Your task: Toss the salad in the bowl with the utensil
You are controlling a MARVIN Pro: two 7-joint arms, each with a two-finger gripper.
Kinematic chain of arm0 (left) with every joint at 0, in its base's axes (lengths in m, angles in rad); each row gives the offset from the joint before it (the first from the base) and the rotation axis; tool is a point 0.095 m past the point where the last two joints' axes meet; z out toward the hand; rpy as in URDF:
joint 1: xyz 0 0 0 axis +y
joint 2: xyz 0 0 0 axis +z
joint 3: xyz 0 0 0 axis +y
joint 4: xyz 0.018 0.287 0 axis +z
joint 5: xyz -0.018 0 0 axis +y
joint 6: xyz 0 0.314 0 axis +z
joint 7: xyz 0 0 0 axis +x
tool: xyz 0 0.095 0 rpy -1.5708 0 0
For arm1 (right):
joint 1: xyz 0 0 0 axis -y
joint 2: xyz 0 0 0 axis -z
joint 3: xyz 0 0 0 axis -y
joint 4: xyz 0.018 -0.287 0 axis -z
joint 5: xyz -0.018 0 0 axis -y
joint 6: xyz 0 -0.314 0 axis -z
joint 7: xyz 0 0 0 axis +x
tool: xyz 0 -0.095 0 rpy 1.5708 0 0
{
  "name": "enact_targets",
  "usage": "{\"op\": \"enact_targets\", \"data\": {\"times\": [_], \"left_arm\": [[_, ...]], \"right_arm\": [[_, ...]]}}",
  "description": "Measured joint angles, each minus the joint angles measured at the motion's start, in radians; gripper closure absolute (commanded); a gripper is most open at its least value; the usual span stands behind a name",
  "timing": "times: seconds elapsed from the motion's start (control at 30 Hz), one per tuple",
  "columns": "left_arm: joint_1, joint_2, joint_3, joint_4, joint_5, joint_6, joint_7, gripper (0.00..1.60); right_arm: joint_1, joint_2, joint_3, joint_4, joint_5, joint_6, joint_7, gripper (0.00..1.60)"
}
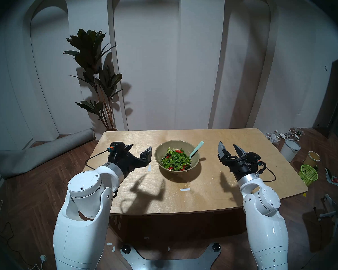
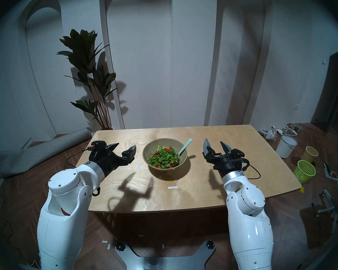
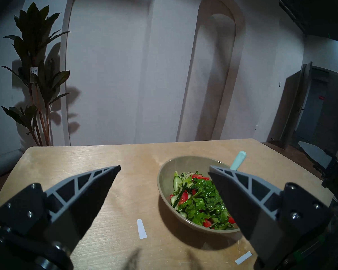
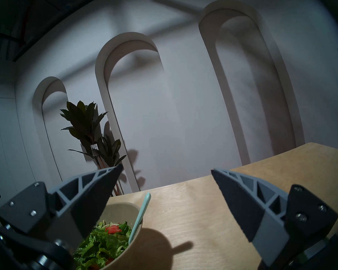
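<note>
The olive-beige bowl point(image 1: 196, 160) stands at the middle of the wooden table point(image 1: 242, 146) and holds the salad point(image 1: 176, 159) of green leaves and red tomato pieces. The mint-green fork point(image 1: 196, 149) leans in the bowl, its head in the salad and its handle sticking out over the far right rim. My left gripper point(image 1: 140, 147) is open and empty just left of the bowl. My right gripper point(image 1: 229, 146) is open and empty to the right of the bowl. The bowl point(image 3: 164, 185), salad point(image 3: 203, 203) and fork point(image 3: 238, 160) show in the left wrist view, and the fork point(image 4: 141, 215) and salad point(image 4: 103, 244) in the right wrist view.
Two white tape strips point(image 1: 184, 189) lie on the table near the bowl. On the floor to the right stand a white bucket point(image 1: 290, 149), a yellow cup point(image 1: 312, 157) and a lime-green mesh basket point(image 1: 308, 174). A potted plant point(image 1: 96, 78) stands behind the table's left corner.
</note>
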Motion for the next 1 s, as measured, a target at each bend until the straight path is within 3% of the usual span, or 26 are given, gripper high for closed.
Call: {"op": "enact_targets", "data": {"times": [0.27,0.57,0.7,0.73,0.83,1.0], "left_arm": [[-0.072,-0.023,0.045,0.062,0.030,0.089,0.073,0.00],[-0.157,-0.065,0.090,0.135,0.061,0.139,0.148,0.01],[-0.191,-0.076,0.108,0.154,0.071,0.165,0.166,0.20],[-0.193,-0.077,0.110,0.155,0.071,0.168,0.167,0.42],[-0.214,-0.086,0.123,0.172,0.078,0.187,0.181,0.50],[-0.239,-0.098,0.139,0.206,0.088,0.207,0.200,0.28]], "right_arm": [[0.009,-0.012,0.045,-0.008,0.037,-0.027,0.003,0.00],[0.017,-0.013,0.103,-0.032,0.105,-0.023,0.022,0.00],[0.011,-0.012,0.112,-0.050,0.124,0.007,0.028,0.00],[0.009,-0.012,0.113,-0.052,0.125,0.010,0.028,0.00],[-0.005,-0.012,0.121,-0.067,0.136,0.028,0.031,0.00],[-0.022,-0.012,0.137,-0.079,0.147,0.042,0.032,0.00]]}}
